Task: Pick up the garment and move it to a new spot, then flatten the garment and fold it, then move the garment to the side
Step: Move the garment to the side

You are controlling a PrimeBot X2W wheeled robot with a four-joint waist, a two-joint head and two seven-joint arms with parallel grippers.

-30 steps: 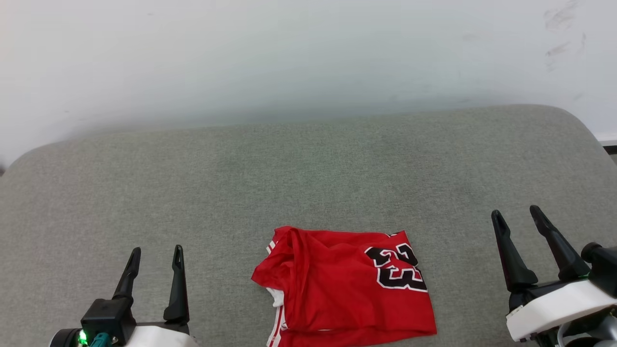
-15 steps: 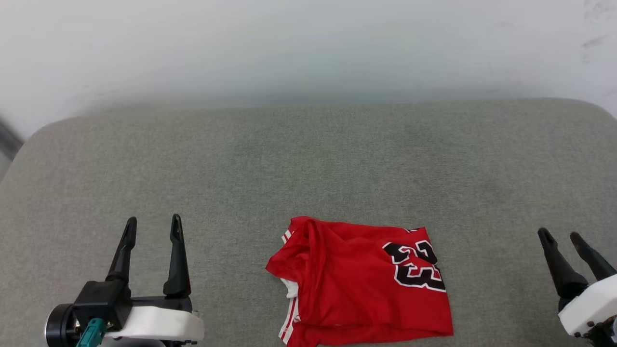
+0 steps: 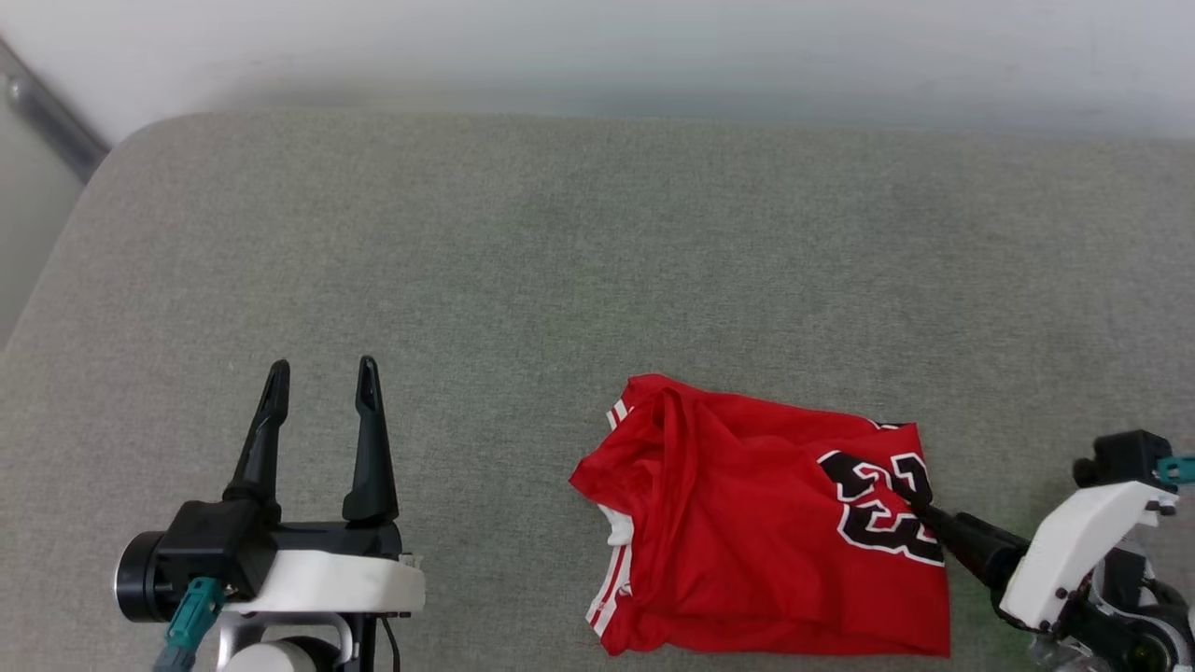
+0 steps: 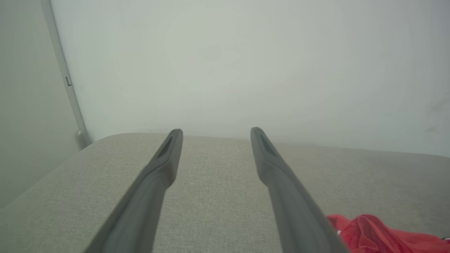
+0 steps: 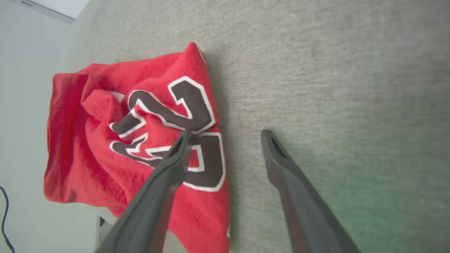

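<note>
The garment (image 3: 747, 541) is a red jersey lying crumpled and partly folded on the grey cushion (image 3: 597, 261), black "23" print up near its right edge, white stripe trim at its left. My right gripper (image 3: 920, 499) points left at that right edge, low over it. In the right wrist view the garment (image 5: 105, 140) lies under one finger while the other finger hangs over bare cushion, so the right gripper (image 5: 225, 135) is open and straddles the edge. My left gripper (image 3: 322, 367) stands open and empty, well left of the garment. A red fold of the garment (image 4: 372, 232) shows beside the left gripper (image 4: 216, 130).
The cushion's rounded left edge (image 3: 56, 271) drops off near a grey pipe (image 3: 47, 121) along the pale wall (image 3: 597, 47). Wide bare fabric lies behind and left of the garment.
The camera has tilted and turned, shifting the whole picture. My right gripper has swung from pointing up at the right to pointing left at the garment's right edge. The left gripper stays open.
</note>
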